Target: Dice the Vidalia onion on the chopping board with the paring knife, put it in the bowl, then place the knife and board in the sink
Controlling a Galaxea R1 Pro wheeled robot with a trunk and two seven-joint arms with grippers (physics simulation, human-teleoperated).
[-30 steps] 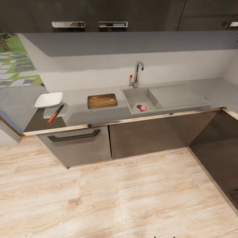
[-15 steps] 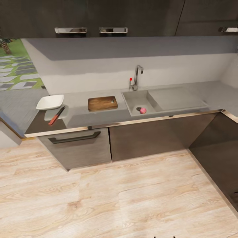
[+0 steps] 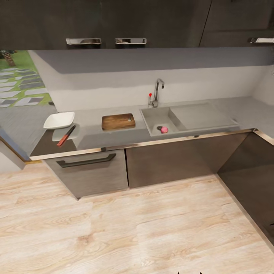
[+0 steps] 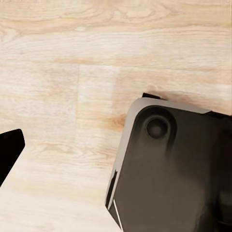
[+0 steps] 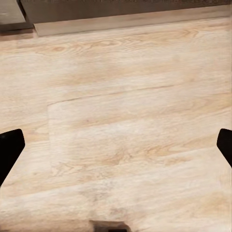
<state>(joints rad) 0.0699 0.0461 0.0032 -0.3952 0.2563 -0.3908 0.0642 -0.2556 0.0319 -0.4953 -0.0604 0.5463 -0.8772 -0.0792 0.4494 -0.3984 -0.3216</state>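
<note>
The pinkish-red Vidalia onion (image 3: pixel 164 130) lies in the grey sink (image 3: pixel 154 116) next to the drain, below the chrome tap (image 3: pixel 157 91). Left of the sink, the brown chopping board (image 3: pixel 118 121) lies flat on the grey countertop (image 3: pixel 95 134). A small dark sliver at the board's right end looks like its hanging hole (image 3: pixel 130 118). The white square bowl (image 3: pixel 59 120) sits at the counter's far left. My right gripper (image 5: pixel 116 150) hangs open over the wood floor. My left gripper (image 4: pixel 116 150) is also over the floor, with one fingertip (image 4: pixel 9 150) visible and my dark base behind it.
A red-handled paring knife (image 3: pixel 66 136) lies on a grey mat in front of the bowl. Dark lower cabinets (image 3: pixel 167 161) stand under the counter, and another run (image 3: pixel 249 179) comes forward at the right. Pale wood floor (image 3: pixel 133 228) stretches between me and the counter.
The whole head view has shifted, so the counter now sits lower in the picture: the camera moved. Nothing on the counter has changed place.
</note>
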